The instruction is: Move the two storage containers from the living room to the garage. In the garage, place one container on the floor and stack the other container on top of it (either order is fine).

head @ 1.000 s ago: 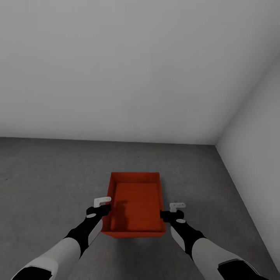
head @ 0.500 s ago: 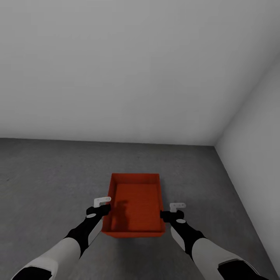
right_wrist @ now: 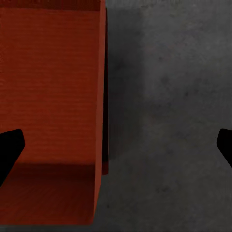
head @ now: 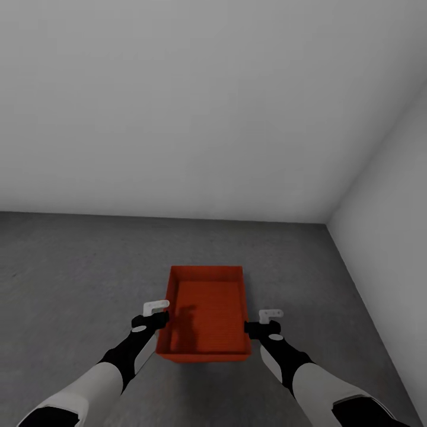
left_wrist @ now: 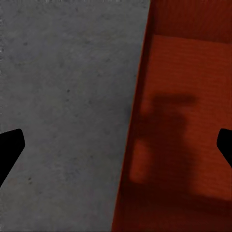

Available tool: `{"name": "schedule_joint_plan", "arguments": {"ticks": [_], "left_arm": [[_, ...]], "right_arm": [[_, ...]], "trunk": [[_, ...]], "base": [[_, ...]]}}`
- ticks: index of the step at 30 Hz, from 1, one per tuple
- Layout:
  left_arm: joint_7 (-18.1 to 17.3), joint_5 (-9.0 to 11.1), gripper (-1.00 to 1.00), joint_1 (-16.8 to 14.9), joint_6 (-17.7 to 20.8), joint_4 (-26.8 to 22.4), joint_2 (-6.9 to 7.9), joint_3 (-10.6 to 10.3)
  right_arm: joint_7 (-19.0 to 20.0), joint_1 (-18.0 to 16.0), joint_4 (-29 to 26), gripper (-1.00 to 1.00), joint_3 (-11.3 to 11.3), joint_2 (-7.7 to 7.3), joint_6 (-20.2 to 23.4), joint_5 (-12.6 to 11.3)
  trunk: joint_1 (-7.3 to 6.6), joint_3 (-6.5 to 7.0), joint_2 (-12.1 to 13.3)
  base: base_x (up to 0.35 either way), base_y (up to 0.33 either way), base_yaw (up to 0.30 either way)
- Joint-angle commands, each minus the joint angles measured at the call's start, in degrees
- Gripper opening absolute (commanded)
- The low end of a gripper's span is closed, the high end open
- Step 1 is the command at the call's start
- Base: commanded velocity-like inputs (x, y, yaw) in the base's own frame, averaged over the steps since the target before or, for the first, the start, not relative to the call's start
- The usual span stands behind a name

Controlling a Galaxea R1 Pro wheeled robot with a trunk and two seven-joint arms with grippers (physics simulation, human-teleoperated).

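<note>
- An orange-red storage container (head: 206, 314) sat open-topped on the dark grey concrete floor (head: 71, 279), near the white walls' (head: 207, 107) corner
- The left gripper (head: 155, 308) hung above its left rim, jaws spread wide, holding nothing
- The right gripper (head: 271, 314) hovered beside its right rim, likewise wide apart and empty

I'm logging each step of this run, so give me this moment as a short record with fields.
place: garage corner, white walls
container: one orange-red storage container, open, empty, on the floor
left pincer: open, straddling the container's left wall
right pincer: open, straddling its right wall
second container: not stacked here yet
</note>
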Motion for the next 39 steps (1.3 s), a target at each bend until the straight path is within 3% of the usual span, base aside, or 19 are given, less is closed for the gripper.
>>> {"name": "schedule_joint_plan", "arguments": {"ticks": [1,39], "left_arm": [[0.4,0.6,1.00,0.0,0.1,-0.1,0.06,-0.5],[0.4,0.6,1.00,0.0,0.1,-0.1,0.06,-0.5]], "right_arm": [[-0.3,0.0,0.1,1.00,0.5,-0.01,-0.2,-0.6],[-0.3,0.0,0.2,1.00,0.5,-0.01,-0.4,-0.6]], "trunk": [[-0.22,0.15,0.4],[-8.57,6.97,15.6]], "base": [[0.000,0.000,0.000],[0.000,0.000,0.000]]}}
